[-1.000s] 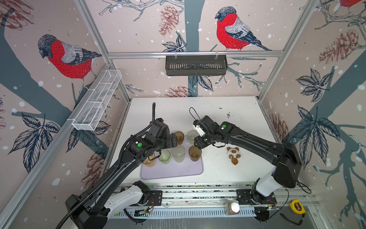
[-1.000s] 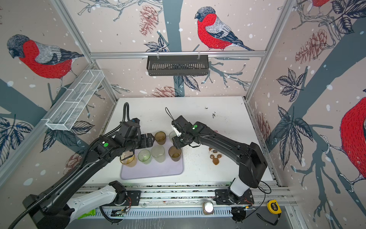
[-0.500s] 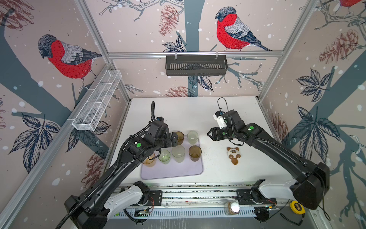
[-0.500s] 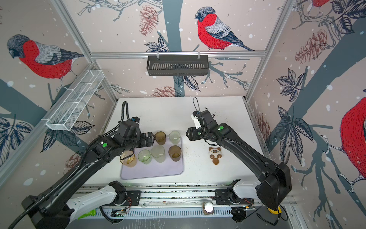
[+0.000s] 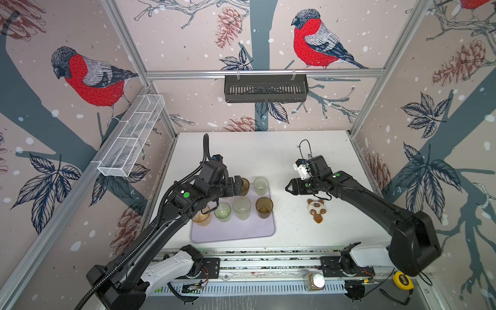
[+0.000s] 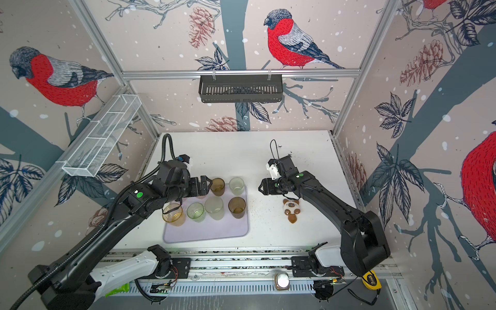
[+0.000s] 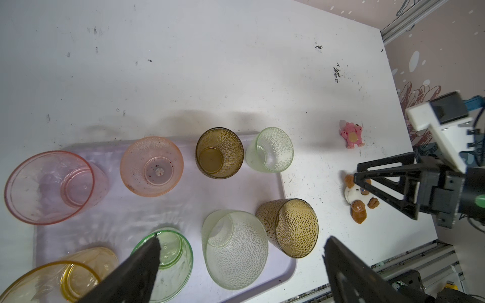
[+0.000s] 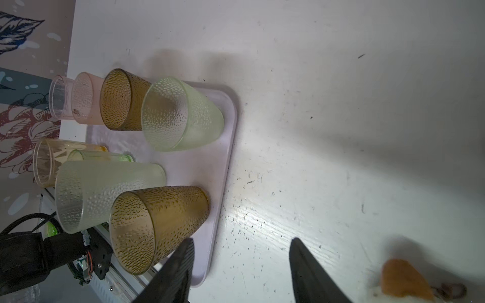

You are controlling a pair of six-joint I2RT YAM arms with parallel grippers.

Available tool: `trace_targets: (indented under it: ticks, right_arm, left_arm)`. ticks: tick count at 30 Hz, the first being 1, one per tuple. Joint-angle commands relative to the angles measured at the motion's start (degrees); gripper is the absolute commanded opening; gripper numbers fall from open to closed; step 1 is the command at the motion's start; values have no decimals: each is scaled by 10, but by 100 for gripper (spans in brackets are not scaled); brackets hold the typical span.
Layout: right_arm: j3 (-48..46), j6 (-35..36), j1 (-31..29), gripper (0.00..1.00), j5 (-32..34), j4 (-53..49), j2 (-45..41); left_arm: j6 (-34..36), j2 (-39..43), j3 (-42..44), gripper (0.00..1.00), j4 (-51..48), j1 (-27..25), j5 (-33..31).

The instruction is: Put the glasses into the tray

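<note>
Glasses seemingly all sitting on the tray, both empty, spread tools, left gripper above it, right gripper beside it, having moved sideways away from it, touching nothing.

**Left arm**: matte black links; white left base link; round left green dot on the forearm; ribbed black cable conduit rising from the wrist.

**Right arm**: matching black links; white right base link; right green dot; white camera housing with blue connector; thin black cable loop.

**Left claw**, **right claw**: two flat black fingers each, tapering to points.

**Mounts:** black base plates, thin red wires exposed.
</note>
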State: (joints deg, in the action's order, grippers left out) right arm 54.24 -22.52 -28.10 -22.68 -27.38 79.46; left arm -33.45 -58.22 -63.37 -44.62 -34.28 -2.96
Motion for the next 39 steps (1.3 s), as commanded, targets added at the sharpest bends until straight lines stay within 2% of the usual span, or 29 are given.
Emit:
trace_targets:
  ticks: [1, 18, 30, 39]
  right_arm:
    - [-10, 6, -1, 58, -36, 50, 20]
    - [-50, 2, -23, 50, -107, 166, 136]
    - [-44, -15, -42, 38, -124, 207, 186]
    - [-34, -23, -51, 35, -132, 229, 216]
  left_arm:
    - [12, -3, -12, 97, 17, 0, 5]
    - [16, -32, -40, 97, 23, 0, 18]
    - [8, -34, -40, 97, 16, 0, 13]
    - [6, -34, -41, 98, 9, 0, 10]
